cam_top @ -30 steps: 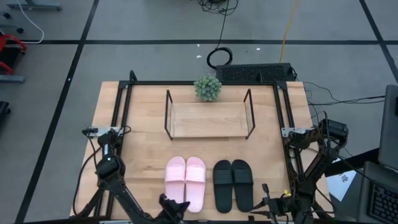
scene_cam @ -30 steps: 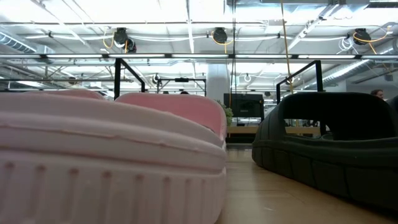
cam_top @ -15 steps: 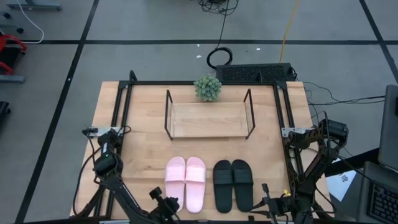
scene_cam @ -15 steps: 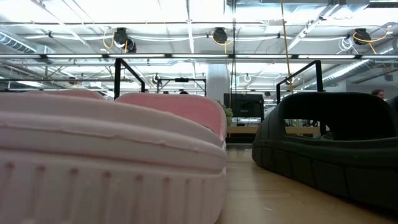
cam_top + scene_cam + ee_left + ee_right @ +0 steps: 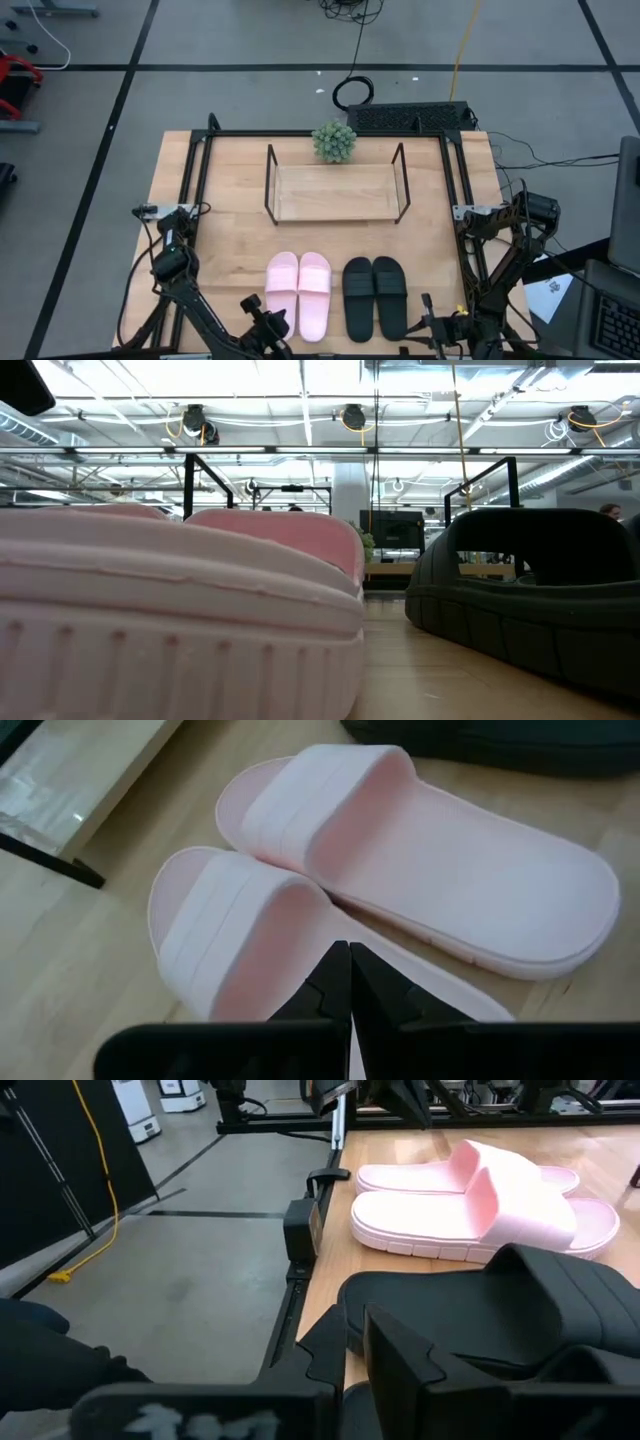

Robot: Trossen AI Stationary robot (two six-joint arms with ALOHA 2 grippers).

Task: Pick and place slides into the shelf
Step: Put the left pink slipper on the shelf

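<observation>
The pale pink pair (image 5: 298,292) and the matte black pair (image 5: 375,297) lie side by side, soles down, on the table's near half. The shelf (image 5: 335,192) stands beyond them with its light board bare. My left gripper (image 5: 262,325) is shut, at the near edge, over the heel end of the left pink slide (image 5: 225,935); whether it touches the slide I cannot tell. My right gripper (image 5: 430,325) waits at the near edge, just right of the black slides (image 5: 480,1315). In the low view the pink slide (image 5: 180,610) and black slide (image 5: 530,600) fill the foreground.
A small green plant (image 5: 334,142) stands at the far edge behind the shelf. A black metal frame (image 5: 190,200) runs along the table's left, right and far sides. A dark box (image 5: 410,117) lies beyond the far edge. Bare board lies between the slides and the shelf.
My left gripper has shifted a little toward the table's left edge, staying by the heel end of the pink pair. A dark part of the arm now shows in the low view's upper left corner. The slides have not moved.
</observation>
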